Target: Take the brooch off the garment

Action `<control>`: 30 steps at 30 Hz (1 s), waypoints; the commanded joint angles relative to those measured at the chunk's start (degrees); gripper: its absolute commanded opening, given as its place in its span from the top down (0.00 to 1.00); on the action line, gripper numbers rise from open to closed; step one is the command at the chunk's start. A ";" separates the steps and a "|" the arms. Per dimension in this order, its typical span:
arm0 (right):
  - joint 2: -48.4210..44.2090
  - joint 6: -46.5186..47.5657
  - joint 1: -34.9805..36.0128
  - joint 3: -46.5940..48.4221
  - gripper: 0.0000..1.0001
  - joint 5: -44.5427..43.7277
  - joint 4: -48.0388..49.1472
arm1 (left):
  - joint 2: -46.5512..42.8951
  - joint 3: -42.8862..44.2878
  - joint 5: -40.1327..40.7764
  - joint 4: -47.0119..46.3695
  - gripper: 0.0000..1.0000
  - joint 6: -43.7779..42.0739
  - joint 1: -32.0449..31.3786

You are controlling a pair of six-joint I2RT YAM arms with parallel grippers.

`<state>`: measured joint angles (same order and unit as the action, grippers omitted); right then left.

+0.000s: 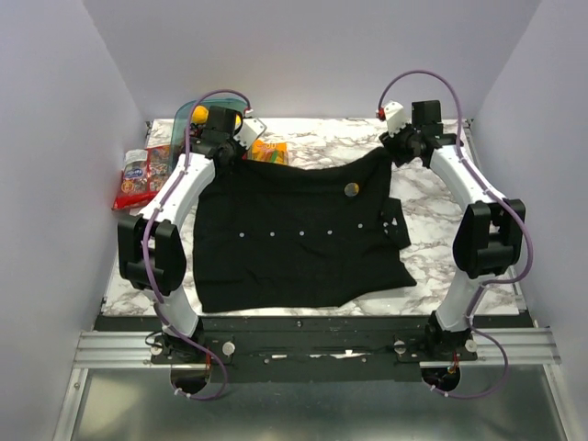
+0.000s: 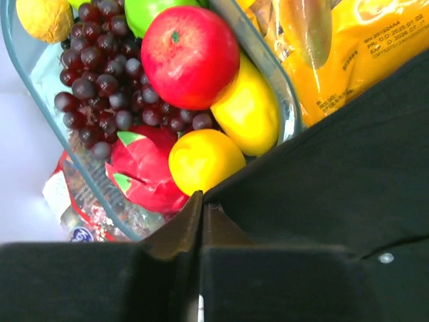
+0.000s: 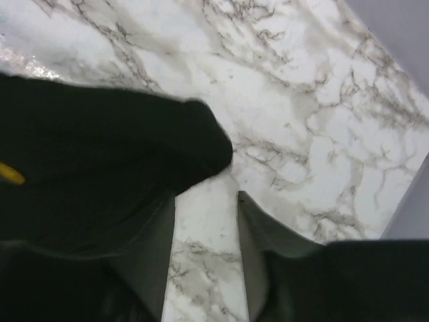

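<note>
A white, grey-veined marble surface (image 1: 432,197) carries a black garment (image 1: 294,239) spread flat over its middle, with bare marble showing from 12 round to 4 o'clock. At 11 o'clock a clear tub (image 1: 181,112) of fruit stands at the far edge. An orange packet (image 1: 269,152) lies just beside the tub, against the garment's far hem, and red packets (image 1: 138,179) lie at 10 o'clock.

top external: high above the near edge, looking down and forward over the whole table (image 1: 432,165); far off.
left wrist: close above the shirt's (image 1: 294,230) far left corner, facing the fruit tub (image 2: 267,59).
right wrist: close above its far right corner, facing bare marble.
shared: shirt in all three; tub in top and left.
</note>
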<state>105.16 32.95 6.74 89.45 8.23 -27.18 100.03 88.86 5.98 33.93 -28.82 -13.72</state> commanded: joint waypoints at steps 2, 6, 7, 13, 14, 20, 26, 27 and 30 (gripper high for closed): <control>1.01 0.18 -0.24 5.38 0.43 2.74 -0.94 | -2.81 0.62 1.67 3.42 0.60 2.18 0.09; -2.76 5.35 0.02 2.14 0.44 11.70 -1.73 | -6.24 -0.44 1.14 2.45 0.47 5.86 0.01; -3.12 7.98 0.11 0.83 0.44 14.51 -2.43 | -6.77 -0.88 1.05 2.37 0.46 6.49 -0.08; -1.72 32.25 4.07 -7.70 0.51 20.77 -13.94 | -12.92 -9.02 -15.35 6.05 0.44 1.08 -0.52; -1.11 35.75 4.33 -8.49 0.51 20.43 -15.43 | -14.84 -11.32 -16.95 6.14 0.44 -0.43 -0.78; 1.89 39.82 5.30 -13.06 0.53 14.90 -20.02 | -14.43 -19.60 -21.71 8.77 0.46 -3.88 -1.67; -4.78 45.87 4.07 -24.74 0.56 7.33 -20.37 | -14.86 -20.57 -23.99 7.73 0.46 -2.12 -1.75; -5.84 48.06 3.63 -27.89 0.57 5.67 -20.02 | -14.78 -20.74 -24.26 7.55 0.46 -1.95 -1.75; -6.82 49.14 0.21 -29.77 0.59 1.20 -19.93 | -14.77 -21.45 -24.79 7.03 0.46 -1.94 -1.75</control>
<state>99.92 76.71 10.76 63.11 17.78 -44.31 86.32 67.99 -15.20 41.85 -30.83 -15.40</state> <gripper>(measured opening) 0.426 0.537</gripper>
